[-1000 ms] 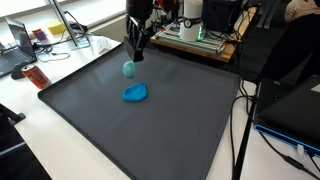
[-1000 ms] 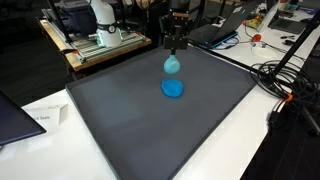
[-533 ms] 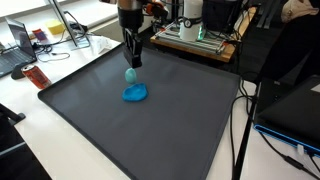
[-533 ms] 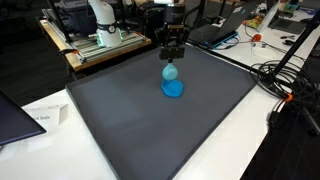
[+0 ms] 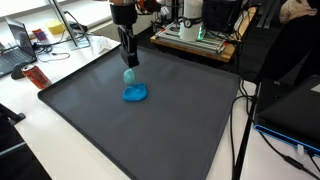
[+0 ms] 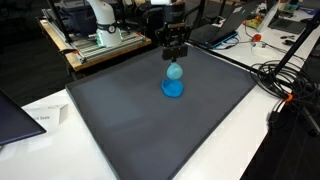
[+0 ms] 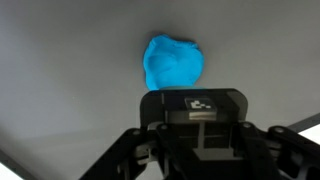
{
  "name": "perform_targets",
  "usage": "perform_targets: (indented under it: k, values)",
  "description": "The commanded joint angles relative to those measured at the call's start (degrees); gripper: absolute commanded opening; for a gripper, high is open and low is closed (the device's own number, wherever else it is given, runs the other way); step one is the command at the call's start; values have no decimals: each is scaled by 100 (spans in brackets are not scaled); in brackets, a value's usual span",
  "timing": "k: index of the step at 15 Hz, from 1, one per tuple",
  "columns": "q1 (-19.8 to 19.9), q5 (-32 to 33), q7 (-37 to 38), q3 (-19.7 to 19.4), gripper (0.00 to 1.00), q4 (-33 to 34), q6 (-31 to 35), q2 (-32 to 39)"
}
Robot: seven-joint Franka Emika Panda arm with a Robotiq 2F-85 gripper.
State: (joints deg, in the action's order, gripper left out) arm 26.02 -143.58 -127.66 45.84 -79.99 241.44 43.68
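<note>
Moved since a second ago: your gripper is coming down and drifting a little sideways, so the pale teal piece is now hanging closer over the blue lump.
Grip: the fingers are squeezing together on the top of the pale teal piece, and you're holding it clear of the mat.
Where it's sitting: in both exterior views it's dangling right above the blue lump. I can't tell whether they're touching yet.
Progress: I'm guessing you're about midway. The lifting part is looking done, and nothing is getting set down yet.
Left: lowering and letting go, as far as I'm judging it.
Pale piece: it's looking rounded, egg-ish, smooth, maybe a bit soft.
Lump: the blue lump is showing up in the wrist view as crumpled and bumpy, like dough or cloth, in a brighter blue.
Mat: it's lying flat, looking dark grey, matte and rubbery.
</note>
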Motion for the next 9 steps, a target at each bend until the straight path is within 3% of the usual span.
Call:
perform_targets:
  k: [1,9]
  values:
    - [214,-42,-403,339,22,557,236,340]
    - [359,-45,-442,333,22,893,234,608]
